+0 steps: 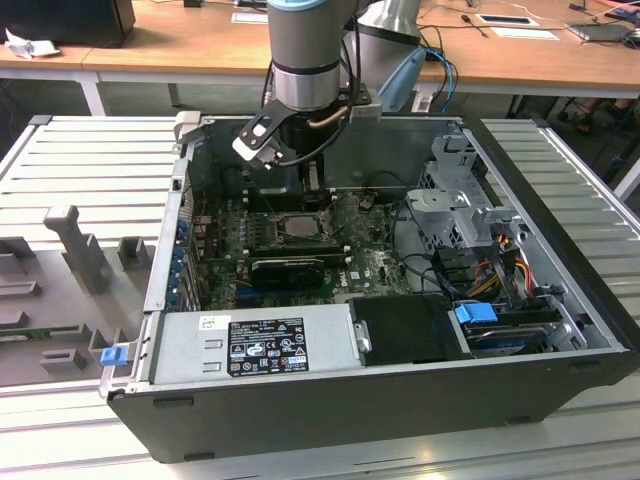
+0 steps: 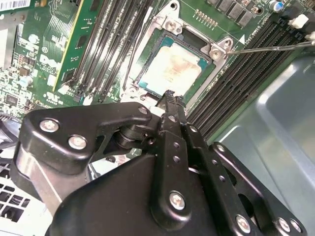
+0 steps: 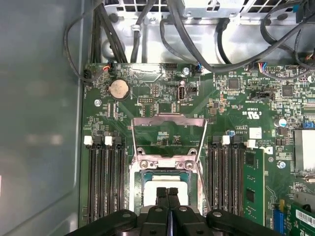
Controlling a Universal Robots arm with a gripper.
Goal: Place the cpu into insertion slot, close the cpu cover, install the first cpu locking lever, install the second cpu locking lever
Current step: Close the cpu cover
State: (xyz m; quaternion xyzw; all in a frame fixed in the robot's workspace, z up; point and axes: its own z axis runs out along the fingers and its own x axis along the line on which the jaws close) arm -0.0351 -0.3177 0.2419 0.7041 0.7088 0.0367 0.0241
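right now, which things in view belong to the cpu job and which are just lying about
Job: cpu seated in the insertion slot; cpu cover, flipped open; locking lever, unlatched; end effector, shut, nearest the cpu.
Lying about: memory slots; coin battery; cables; power supply.

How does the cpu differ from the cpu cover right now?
The cpu is a solid plate with a dull silver top; the cpu cover is an open frame showing green board through its cut-out. The cpu lies flat in the insertion slot; the cpu cover is swung open, off it. Both are square, silvery metal.
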